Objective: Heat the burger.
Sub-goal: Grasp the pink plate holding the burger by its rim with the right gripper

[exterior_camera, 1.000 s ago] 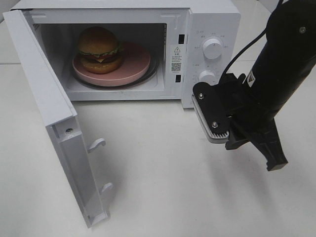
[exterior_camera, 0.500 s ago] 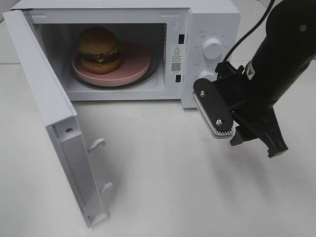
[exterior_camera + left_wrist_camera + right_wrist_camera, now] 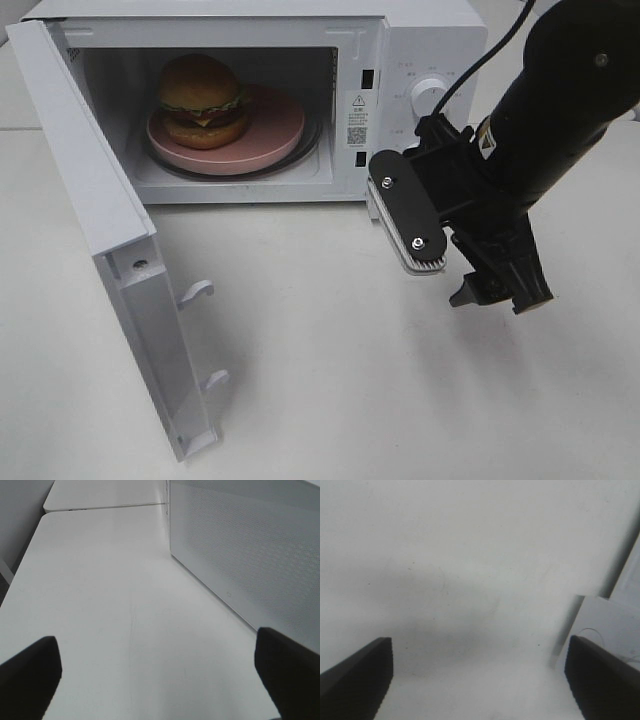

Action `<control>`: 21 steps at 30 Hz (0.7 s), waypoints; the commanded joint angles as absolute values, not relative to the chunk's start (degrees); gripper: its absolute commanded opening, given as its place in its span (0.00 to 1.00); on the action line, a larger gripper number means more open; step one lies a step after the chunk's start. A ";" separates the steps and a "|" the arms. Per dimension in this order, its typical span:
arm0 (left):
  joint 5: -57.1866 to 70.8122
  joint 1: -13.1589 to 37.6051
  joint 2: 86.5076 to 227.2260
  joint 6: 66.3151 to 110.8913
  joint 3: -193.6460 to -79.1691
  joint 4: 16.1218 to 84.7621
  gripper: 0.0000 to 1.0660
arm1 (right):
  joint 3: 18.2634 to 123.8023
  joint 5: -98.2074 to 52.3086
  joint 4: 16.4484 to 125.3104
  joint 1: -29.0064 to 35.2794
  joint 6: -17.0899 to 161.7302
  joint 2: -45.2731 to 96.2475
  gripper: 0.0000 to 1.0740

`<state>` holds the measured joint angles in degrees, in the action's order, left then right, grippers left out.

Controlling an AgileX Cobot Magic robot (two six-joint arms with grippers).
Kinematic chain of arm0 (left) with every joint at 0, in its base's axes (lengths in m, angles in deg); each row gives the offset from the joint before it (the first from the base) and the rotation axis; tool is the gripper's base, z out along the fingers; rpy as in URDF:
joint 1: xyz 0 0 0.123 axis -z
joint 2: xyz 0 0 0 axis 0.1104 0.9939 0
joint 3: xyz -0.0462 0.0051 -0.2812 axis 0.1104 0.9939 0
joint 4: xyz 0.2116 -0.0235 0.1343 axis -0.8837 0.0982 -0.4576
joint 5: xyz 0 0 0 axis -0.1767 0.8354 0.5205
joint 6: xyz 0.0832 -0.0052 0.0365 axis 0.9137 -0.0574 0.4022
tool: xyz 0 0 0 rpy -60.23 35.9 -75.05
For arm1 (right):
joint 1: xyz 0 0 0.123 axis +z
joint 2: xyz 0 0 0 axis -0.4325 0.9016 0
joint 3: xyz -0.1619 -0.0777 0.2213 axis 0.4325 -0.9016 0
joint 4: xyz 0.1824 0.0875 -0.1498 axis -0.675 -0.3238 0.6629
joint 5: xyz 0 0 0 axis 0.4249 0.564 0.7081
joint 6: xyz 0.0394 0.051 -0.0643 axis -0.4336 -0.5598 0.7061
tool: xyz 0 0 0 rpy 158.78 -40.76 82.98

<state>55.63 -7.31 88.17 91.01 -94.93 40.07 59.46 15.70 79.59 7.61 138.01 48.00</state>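
The burger [image 3: 200,98], with a golden bun, lettuce and cheese, sits on a pink plate [image 3: 275,125] inside the white microwave [image 3: 420,40]. The microwave door [image 3: 90,210] hangs wide open at the left. My right gripper [image 3: 455,255] hovers above the table in front of the control panel, open and holding nothing. The right wrist view shows the right gripper [image 3: 480,680] with its dark fingertips [image 3: 355,675] far apart over bare table. The left gripper [image 3: 160,672] appears only in its wrist view, open and empty, beside the microwave's perforated wall [image 3: 250,545].
The upper knob [image 3: 430,95] shows beside my right arm [image 3: 560,110]; the lower knob is hidden behind the gripper. Two door latch hooks [image 3: 197,292] stick out from the open door. A corner of the microwave's control panel [image 3: 607,625] shows in the right wrist view.
My right gripper has opened wide and shifted left and slightly up, closer to the microwave's front. The burger, plate and door have not moved.
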 commanded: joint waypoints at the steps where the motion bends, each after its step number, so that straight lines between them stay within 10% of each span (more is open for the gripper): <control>1: 55.17 -7.43 86.91 90.95 -94.81 40.47 0.97 | 62.61 15.30 81.02 7.89 137.44 48.29 0.84; 21: 55.17 -7.43 86.91 90.95 -94.81 40.47 0.97 | 76.02 15.18 81.02 11.22 136.63 56.94 0.82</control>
